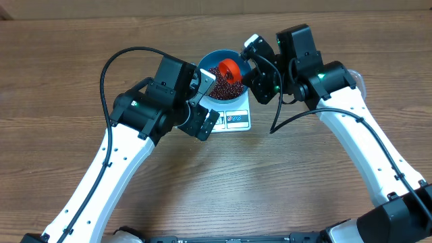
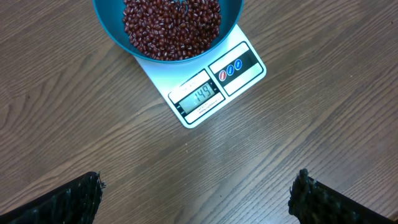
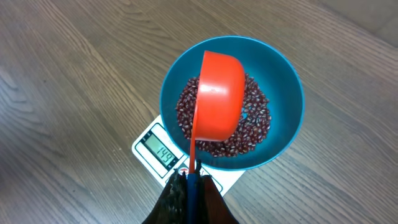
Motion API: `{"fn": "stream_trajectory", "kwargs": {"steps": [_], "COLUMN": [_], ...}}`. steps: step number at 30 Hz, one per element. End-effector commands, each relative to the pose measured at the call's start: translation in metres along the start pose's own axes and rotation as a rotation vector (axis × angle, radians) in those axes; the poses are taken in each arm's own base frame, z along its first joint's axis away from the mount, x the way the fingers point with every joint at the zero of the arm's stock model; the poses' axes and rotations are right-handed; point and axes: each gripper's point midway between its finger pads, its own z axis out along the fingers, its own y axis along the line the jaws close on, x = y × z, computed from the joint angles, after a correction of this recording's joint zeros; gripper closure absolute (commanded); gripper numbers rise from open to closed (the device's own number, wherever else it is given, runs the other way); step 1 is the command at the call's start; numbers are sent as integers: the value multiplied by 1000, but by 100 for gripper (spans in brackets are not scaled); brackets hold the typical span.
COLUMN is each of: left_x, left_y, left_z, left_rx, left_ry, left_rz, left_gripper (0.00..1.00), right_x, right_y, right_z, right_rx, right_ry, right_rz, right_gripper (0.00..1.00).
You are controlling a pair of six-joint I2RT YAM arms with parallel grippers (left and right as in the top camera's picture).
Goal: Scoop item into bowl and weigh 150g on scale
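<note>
Two arms flank the scale [image 1: 236, 119]; the bowl [image 1: 214, 56] of beans [image 1: 219, 86] sits on it.

Left wrist: left gripper [image 2: 199, 205] spread wide, empty, over the table [image 2: 311, 124]. The display [image 2: 200, 95] reads 149.

Right wrist: right gripper [image 3: 189, 186] clenched on the scoop [image 3: 217, 102] handle. Long axis runs away from the gripper, cup tipped over the beans.

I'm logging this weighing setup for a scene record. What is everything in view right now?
table: one, brown wood grain, under everything
scale: one, white, on the table, display reads 149
bowl: one, bright blue, on the scale
beans: many, dark red-brown, heaped in the bowl
scoop: one, orange-red, tipped over the bowl
left fingers: two, black, open, above bare table near the scale
right fingers: two, black, shut on the scoop's handle
</note>
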Motion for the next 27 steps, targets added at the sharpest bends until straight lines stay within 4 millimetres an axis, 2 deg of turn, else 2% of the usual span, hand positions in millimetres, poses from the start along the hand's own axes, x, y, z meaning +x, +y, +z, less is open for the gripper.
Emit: {"fn": "stream_trajectory", "kwargs": {"steps": [1, 5, 8, 11, 19, 22, 25, 27], "left_x": [2, 2, 2, 2, 2, 2, 2, 2], "left_y": [-2, -2, -2, -2, -2, -2, -2, -2], "left_z": [4, 4, 4, 4, 4, 4, 4, 4], "left_rx": [15, 15, 15, 15, 15, 15, 15, 15], "left_ry": [9, 9, 9, 9, 9, 9, 9, 9], "left_rz": [20, 20, 20, 20, 20, 20, 20, 20], "left_gripper": [0, 0, 0, 0, 0, 0, 0, 0], "right_x": [-7, -8, -4, -9, -10, -3, -4, -5], "right_y": [-3, -2, 5, 2, 1, 7, -5, -7], "right_z": [-3, -3, -2, -1, -2, -1, 0, 0], "right_rx": [20, 20, -8, 2, 3, -15, 52, 59], "right_ry": [-13, -18, -1, -20, -24, 7, 7, 6], "right_rz": [-6, -3, -62, -11, -12, -87, -20, -8], "right_gripper": [96, 96, 96, 96, 96, 96, 96, 96]}}
